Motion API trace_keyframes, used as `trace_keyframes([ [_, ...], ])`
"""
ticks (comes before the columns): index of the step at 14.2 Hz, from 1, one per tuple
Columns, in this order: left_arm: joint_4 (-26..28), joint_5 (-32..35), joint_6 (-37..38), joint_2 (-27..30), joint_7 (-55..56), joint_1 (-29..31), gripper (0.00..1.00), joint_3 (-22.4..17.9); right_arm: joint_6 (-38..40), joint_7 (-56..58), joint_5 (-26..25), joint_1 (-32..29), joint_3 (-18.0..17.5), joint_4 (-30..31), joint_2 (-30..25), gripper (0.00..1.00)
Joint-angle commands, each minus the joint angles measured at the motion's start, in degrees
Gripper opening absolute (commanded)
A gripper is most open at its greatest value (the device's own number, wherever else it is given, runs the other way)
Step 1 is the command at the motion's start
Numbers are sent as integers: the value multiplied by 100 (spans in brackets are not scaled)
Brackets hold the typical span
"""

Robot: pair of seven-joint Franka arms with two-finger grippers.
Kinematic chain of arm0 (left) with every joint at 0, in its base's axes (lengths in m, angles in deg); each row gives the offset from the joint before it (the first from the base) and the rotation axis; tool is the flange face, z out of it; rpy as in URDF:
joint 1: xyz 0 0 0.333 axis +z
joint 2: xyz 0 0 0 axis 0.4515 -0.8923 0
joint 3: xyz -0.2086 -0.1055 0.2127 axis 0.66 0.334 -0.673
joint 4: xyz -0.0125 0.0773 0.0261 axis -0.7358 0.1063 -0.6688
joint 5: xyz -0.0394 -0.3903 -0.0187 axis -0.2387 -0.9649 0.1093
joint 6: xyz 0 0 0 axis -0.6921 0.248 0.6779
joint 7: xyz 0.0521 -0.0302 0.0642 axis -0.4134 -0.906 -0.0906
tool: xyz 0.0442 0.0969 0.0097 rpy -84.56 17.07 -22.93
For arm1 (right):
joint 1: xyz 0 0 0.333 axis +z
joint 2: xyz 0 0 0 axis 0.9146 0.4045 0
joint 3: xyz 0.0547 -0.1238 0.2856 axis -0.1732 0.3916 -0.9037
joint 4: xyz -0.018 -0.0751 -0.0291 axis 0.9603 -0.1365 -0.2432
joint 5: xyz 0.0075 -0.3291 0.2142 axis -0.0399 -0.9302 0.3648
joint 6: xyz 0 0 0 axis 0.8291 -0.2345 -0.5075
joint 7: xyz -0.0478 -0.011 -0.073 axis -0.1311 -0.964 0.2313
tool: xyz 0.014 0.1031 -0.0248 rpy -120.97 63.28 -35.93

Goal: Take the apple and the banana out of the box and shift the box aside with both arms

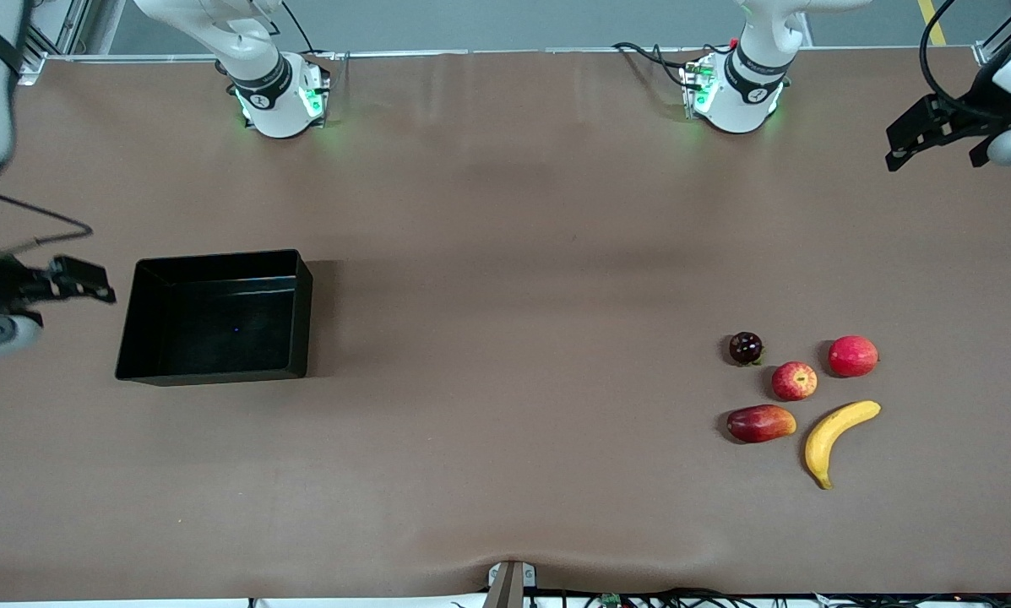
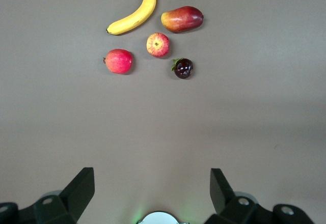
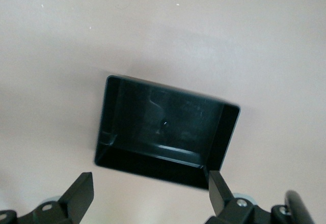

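On the table, apple (image 1: 794, 381) and banana (image 1: 837, 436) lie out; the empty box (image 1: 215, 317) sits aside at nine o'clock. Left hand (image 1: 936, 139) and right hand (image 1: 78, 280) hang open; seemingly only retreat remains.

The black box (image 1: 215, 316) is sitting empty toward the right arm's end of the counter. The streaked apple (image 1: 794, 381) and the curved yellow banana (image 1: 836, 439) are lying near each other toward the left arm's end, the banana nearer the front camera.

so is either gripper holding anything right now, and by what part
Nothing is held. The left gripper and right gripper are both open and empty.
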Motion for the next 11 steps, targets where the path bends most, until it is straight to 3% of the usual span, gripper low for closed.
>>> trace_keyframes([
  [1, -7, -2, 148, 134, -70, 23, 100, -24, 132, -1008, 74, -32, -117, 559, -740, 100],
  [3, -7, -2, 148, 160, -61, 14, 100, -25, 149, -1053, 74, -355, -424, 937, -1093, 100],
  [5, -34, -11, 157, 187, -61, 14, 100, -16, 27, -1071, 66, -891, -1064, 1446, -1523, 100],
  [6, -51, -2, 157, 196, -70, 14, 100, 19, -87, -1080, 65, -998, -1189, 1719, -1734, 100],
  [9, -60, -2, 192, 213, -70, -3, 100, 37, -404, -1080, 74, -1087, -1225, 2484, -2218, 100],
  [11, -60, -11, 192, 204, -61, -3, 100, 28, -528, -1080, 92, -1078, -1217, 2636, -2316, 100],
])
